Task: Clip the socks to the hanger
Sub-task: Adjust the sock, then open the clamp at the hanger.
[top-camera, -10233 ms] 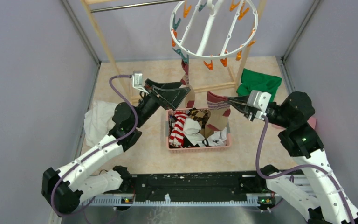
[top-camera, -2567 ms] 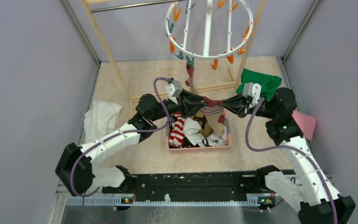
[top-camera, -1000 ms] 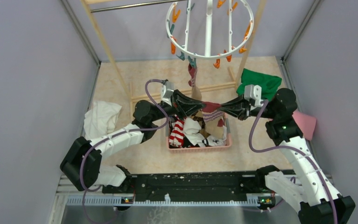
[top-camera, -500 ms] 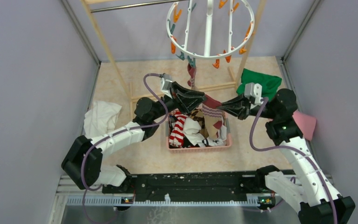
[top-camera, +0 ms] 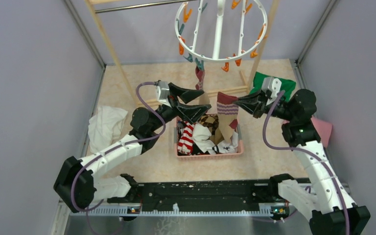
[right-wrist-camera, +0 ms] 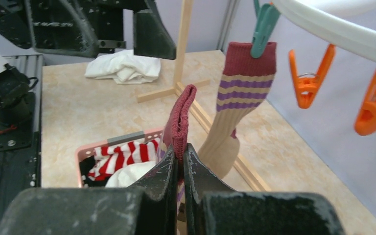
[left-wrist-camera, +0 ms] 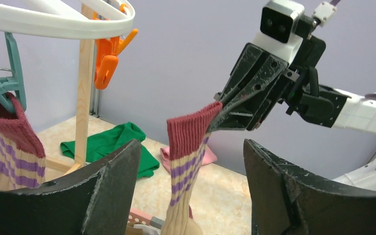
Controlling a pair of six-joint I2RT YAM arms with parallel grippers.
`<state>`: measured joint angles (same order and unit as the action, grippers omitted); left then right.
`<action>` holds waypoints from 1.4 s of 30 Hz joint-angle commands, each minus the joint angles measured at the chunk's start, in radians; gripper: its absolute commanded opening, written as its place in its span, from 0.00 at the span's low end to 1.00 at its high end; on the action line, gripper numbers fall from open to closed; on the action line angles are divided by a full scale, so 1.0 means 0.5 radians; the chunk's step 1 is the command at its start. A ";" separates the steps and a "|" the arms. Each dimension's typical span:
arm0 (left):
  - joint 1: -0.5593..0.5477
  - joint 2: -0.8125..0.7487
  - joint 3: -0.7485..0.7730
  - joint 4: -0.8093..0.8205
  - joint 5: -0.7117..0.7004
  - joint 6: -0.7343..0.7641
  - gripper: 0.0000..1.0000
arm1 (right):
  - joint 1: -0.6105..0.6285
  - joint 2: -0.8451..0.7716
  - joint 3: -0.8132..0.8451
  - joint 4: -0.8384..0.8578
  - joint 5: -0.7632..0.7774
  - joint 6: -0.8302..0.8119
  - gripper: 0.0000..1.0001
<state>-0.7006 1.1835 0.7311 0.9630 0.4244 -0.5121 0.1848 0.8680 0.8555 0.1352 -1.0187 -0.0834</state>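
Our left end effector (top-camera: 198,101) has just let go and stands released. The right end effector (top-camera: 240,102) alone grasps the sock (top-camera: 226,115) by its cuff, at 6 o'clock below the hanger (left-wrist-camera: 44,24), ready for pegging.

**Beige marbled table (top-camera: 147,161), as it lay beneath my two hands**
A pink basket (top-camera: 208,155) sat on it just below and between my left gripper (top-camera: 206,101) and right gripper (top-camera: 237,100). A crumpled white cloth (top-camera: 105,125) lay well outside the left one. A green cloth (top-camera: 258,81) lay behind the right one, a pink cloth (top-camera: 323,128) lay outside it, and the wooden rack's foot (right-wrist-camera: 156,93) ran beyond both.
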 commanded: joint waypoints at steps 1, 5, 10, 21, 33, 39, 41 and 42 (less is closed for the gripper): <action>0.008 -0.045 -0.019 0.013 0.025 0.125 0.82 | -0.033 0.044 0.167 -0.063 0.144 -0.117 0.00; 0.005 0.028 0.103 -0.030 -0.029 0.067 0.92 | -0.040 0.118 0.259 -0.241 0.277 -0.278 0.00; -0.053 0.079 0.246 -0.121 -0.386 -0.198 0.99 | -0.063 0.178 0.353 -0.427 0.385 -0.428 0.00; -0.122 0.111 0.875 -1.327 -0.796 -0.253 0.85 | -0.143 0.196 0.361 -0.473 0.528 -0.447 0.00; -0.062 -0.052 0.630 -1.504 -1.077 0.019 0.73 | -0.167 0.134 0.285 -0.480 0.478 -0.428 0.00; -0.056 -0.020 0.389 -1.226 -1.180 0.342 0.80 | -0.167 0.120 0.195 -0.389 0.429 -0.335 0.00; -0.056 0.062 0.396 -1.124 -1.190 0.374 0.79 | -0.167 0.120 0.182 -0.374 0.421 -0.321 0.00; -0.056 0.101 0.401 -1.067 -1.206 0.387 0.78 | -0.167 0.117 0.175 -0.370 0.418 -0.314 0.00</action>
<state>-0.7315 1.1812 0.9276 0.2646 -0.1360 -0.4076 0.1131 0.9463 0.9546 -0.1036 -0.7864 -0.2718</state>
